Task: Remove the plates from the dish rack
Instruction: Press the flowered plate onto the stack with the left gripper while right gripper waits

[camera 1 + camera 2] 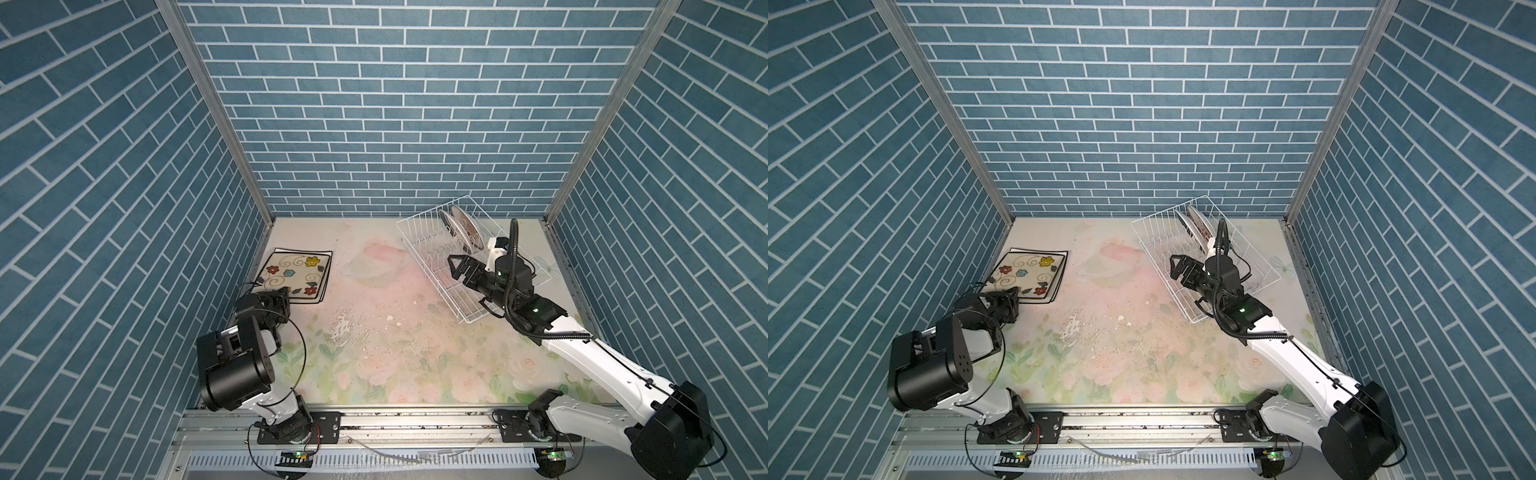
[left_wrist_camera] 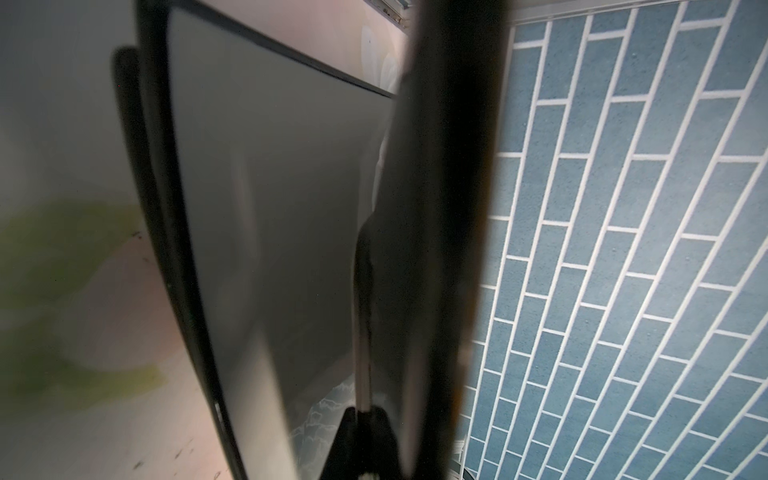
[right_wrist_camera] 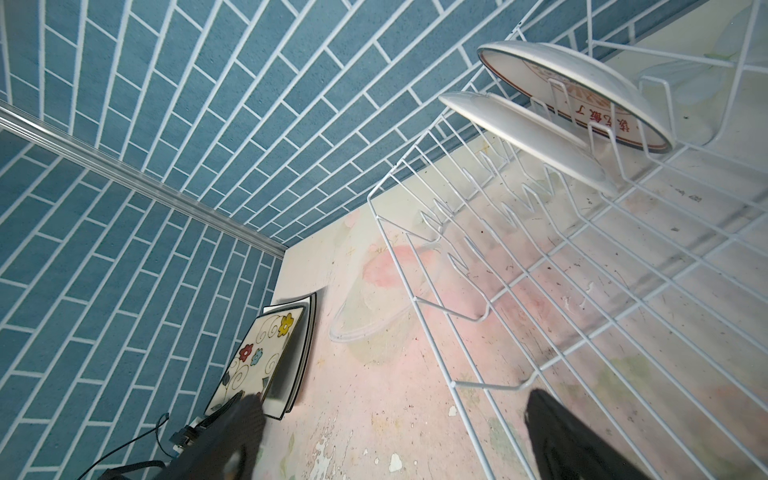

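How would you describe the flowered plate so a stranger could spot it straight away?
Start at the table's left side, beside the left wall, where square black-rimmed plates lie stacked. The flowered plate is the top one, its near edge pinched by the left end effector. What shows of the plates beneath is plain; only its cream face carries coloured flowers and swirls.

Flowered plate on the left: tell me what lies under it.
Under the flowered plate lies a plain square plate with a black rim, only its edge strips showing. Its middle is covered; whether more plates lie beneath cannot be told.
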